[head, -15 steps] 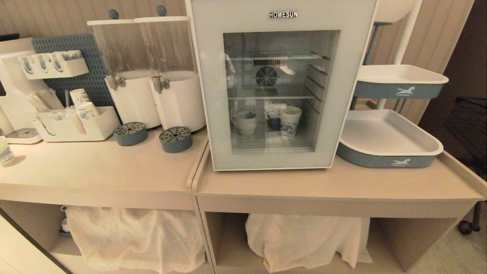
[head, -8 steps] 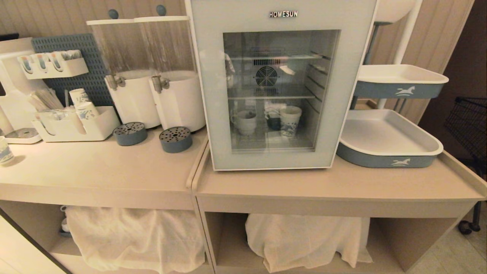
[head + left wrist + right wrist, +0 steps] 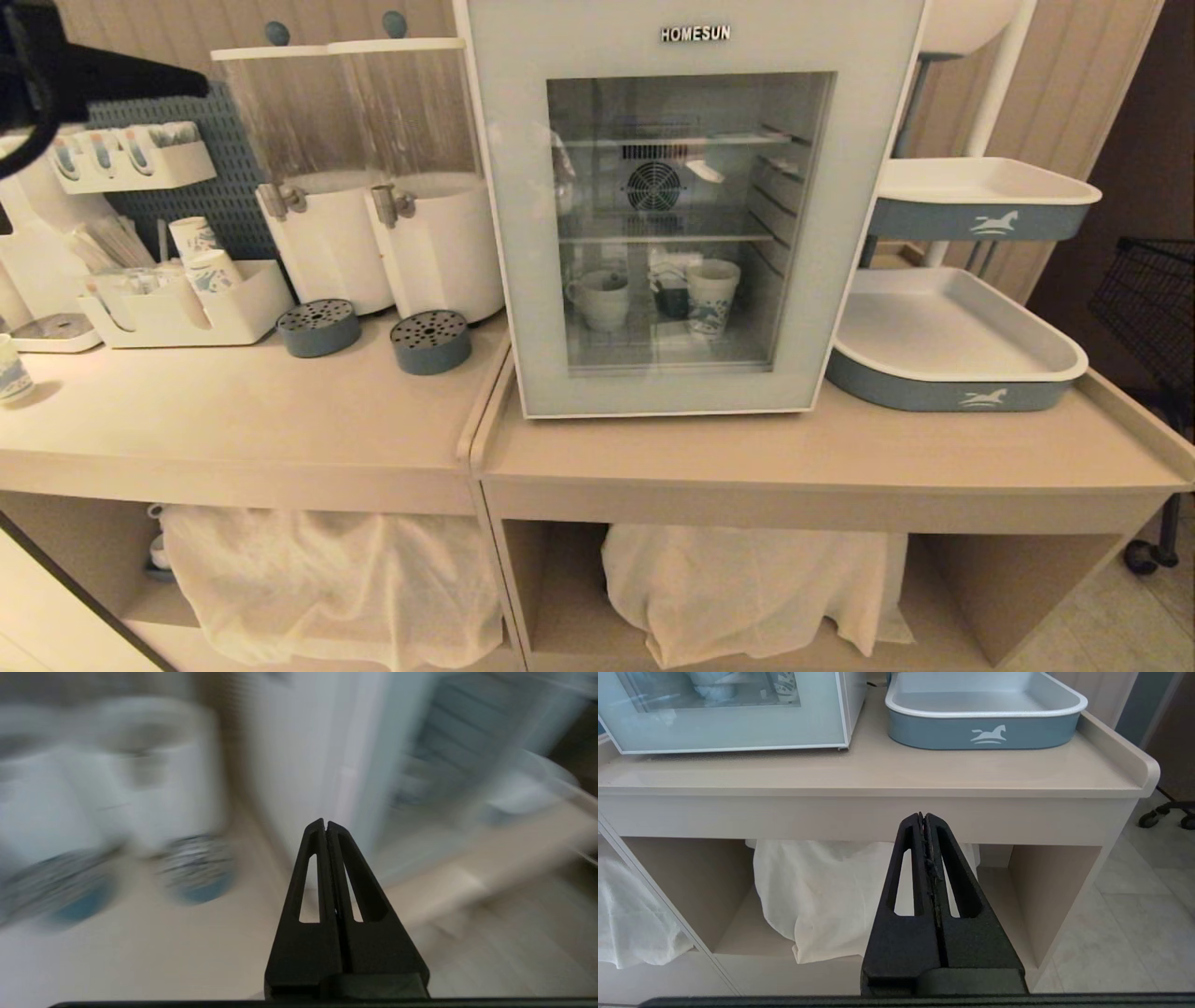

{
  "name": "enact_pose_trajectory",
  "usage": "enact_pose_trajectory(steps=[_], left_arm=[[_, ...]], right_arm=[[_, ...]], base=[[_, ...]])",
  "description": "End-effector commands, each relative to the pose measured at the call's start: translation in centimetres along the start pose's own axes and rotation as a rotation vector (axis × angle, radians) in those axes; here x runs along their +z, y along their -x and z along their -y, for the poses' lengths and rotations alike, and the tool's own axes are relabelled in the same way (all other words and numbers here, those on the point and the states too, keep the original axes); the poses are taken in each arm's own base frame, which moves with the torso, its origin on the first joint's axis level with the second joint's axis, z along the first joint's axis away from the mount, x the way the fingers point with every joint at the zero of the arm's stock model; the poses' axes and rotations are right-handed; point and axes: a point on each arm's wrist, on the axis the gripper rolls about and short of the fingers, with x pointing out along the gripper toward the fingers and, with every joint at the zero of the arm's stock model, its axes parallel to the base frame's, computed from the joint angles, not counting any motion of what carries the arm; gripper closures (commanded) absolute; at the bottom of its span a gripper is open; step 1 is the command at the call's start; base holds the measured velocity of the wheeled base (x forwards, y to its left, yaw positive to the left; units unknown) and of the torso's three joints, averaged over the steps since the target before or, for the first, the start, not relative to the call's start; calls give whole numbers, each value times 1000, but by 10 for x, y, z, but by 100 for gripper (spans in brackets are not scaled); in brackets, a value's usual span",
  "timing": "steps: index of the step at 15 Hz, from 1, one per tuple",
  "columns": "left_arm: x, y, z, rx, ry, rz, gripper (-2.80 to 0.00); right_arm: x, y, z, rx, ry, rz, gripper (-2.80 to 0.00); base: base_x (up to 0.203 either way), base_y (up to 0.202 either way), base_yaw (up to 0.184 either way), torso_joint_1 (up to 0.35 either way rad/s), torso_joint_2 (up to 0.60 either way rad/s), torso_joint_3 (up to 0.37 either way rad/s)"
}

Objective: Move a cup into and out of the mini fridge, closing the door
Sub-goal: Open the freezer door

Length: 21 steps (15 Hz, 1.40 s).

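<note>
The mini fridge (image 3: 691, 56) stands on the counter with its glass door (image 3: 512, 243) closed. Behind the glass, the small white cup (image 3: 600, 299) with a loop handle sits on the lower shelf. My left gripper (image 3: 201, 86) reaches in at the upper left, above the wall rack, shut and empty, pointing toward the fridge. In the blurred left wrist view its shut fingers (image 3: 325, 823) aim at the fridge's side (image 3: 299, 756). My right gripper (image 3: 923, 815) hangs shut and empty below the counter's front edge, right of the fridge (image 3: 738, 728).
Two drink dispensers (image 3: 327, 252) with round drip trays (image 3: 431, 342) stand left of the fridge. A patterned paper cup (image 3: 711, 294) shares the cup's shelf. Blue-white trays (image 3: 943, 341) are stacked on a stand at the right. White cloths (image 3: 747, 588) fill the shelves below.
My left arm has swung up into the head view at the upper left; it was out of sight before. The fridge, cup and right arm have not moved.
</note>
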Motion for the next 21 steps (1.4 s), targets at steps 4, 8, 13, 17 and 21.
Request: enact_pose_trajectory(steps=[4,8,13,17,21], left_arm=[[-44,-84,-68,-428,81,-89,0],[-80,-132,-107,-732,84,-46,0],[-105,-165,-108,-898,90,-31,-280],[-126,-196,-88,-981,122,-63,-280],[-136,-216,-71,-1034,94,-57,-280]], right_arm=[[-4,-1,0,1,0,-14,0],[-4,-1,0,1,0,-15,0],[-4,-1,0,-1,-3,-12,0],[-4,-1,0,-1,-6,-11,0],[-4,-1,0,-1,-8,-9,0]], base=[[0,0,0,0,0,0],[0,0,0,0,0,0],[0,0,0,0,0,0],[0,0,0,0,0,0],[0,0,0,0,0,0]])
